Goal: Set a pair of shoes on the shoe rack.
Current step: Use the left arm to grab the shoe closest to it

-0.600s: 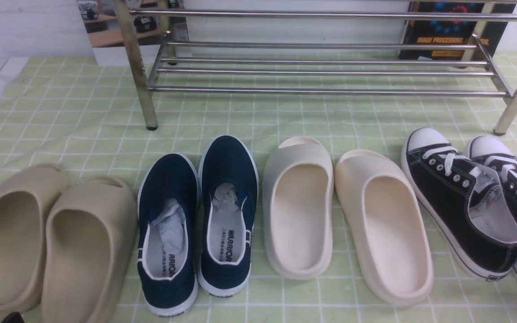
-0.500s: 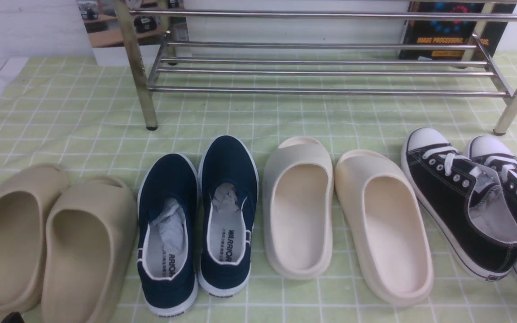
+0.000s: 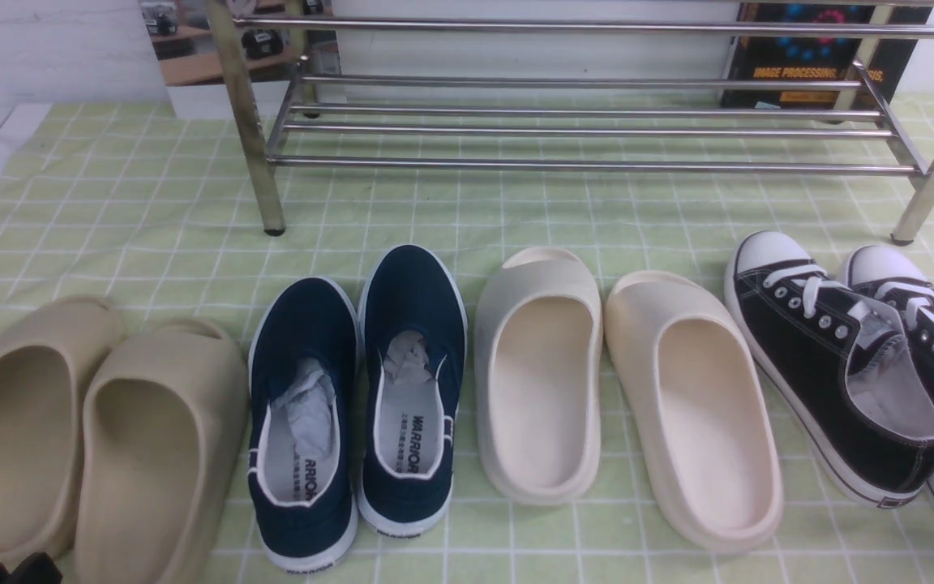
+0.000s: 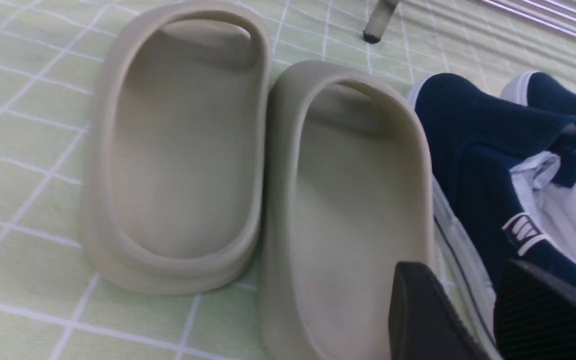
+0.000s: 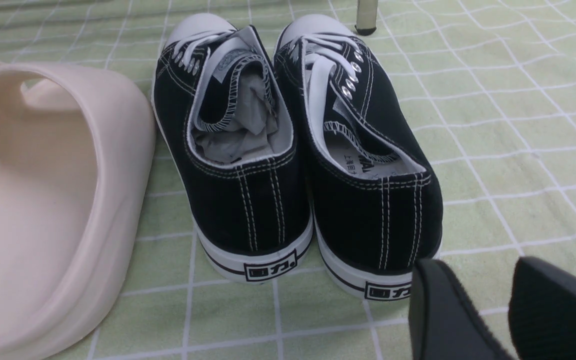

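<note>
The pair of shoes, two navy slip-ons with white soles and paper stuffing, stands side by side on the green checked cloth, left one (image 3: 305,341) and right one (image 3: 414,300), toes toward the shoe rack (image 3: 589,162) at the back. My left gripper (image 3: 17,572) just shows at the bottom left edge. In the left wrist view it (image 4: 460,272) is open and empty, low behind the heel of the left navy shoe (image 4: 478,130) and a beige slide. My right gripper (image 5: 478,270) is open and empty behind the black sneakers' heels.
Two beige slides (image 3: 94,438) lie left of the navy shoes, two cream slides (image 3: 621,381) right of them. Black lace-up sneakers (image 3: 832,365) sit at the far right. The rack's legs (image 3: 260,162) stand on the cloth. A dark book (image 3: 807,57) leans behind the rack.
My left gripper's tips have come a little further into the front view at the bottom left. The shoes have not moved.
</note>
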`<move>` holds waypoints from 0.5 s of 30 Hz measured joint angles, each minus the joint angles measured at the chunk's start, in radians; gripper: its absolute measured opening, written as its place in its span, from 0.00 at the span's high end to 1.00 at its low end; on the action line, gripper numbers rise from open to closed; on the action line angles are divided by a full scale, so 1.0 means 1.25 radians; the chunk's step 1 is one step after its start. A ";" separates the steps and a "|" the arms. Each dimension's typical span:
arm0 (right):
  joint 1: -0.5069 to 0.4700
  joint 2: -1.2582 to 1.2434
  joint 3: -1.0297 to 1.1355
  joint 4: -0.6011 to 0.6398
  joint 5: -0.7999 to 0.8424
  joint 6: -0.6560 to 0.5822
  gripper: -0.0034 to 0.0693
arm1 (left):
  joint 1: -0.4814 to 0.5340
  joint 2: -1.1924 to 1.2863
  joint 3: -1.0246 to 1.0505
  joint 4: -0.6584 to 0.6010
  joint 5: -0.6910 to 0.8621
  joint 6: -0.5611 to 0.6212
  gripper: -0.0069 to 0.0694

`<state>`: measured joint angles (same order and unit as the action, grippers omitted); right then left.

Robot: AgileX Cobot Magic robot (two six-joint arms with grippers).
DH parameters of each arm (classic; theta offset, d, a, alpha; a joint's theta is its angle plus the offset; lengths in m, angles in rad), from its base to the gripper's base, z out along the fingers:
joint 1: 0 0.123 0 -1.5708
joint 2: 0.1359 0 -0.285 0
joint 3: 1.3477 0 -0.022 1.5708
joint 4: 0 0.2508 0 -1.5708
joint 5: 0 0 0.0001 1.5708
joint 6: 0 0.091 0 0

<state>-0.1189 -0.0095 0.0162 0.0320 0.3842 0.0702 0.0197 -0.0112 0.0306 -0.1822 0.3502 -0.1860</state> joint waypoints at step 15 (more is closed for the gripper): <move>0.000 0.000 0.000 0.000 0.000 0.000 0.62 | 0.000 0.000 0.000 -0.669 -0.102 -0.013 0.60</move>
<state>-0.1189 -0.0095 0.0162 0.0320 0.3842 0.0702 0.0197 -0.0112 0.0306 -1.0181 0.2226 -0.2017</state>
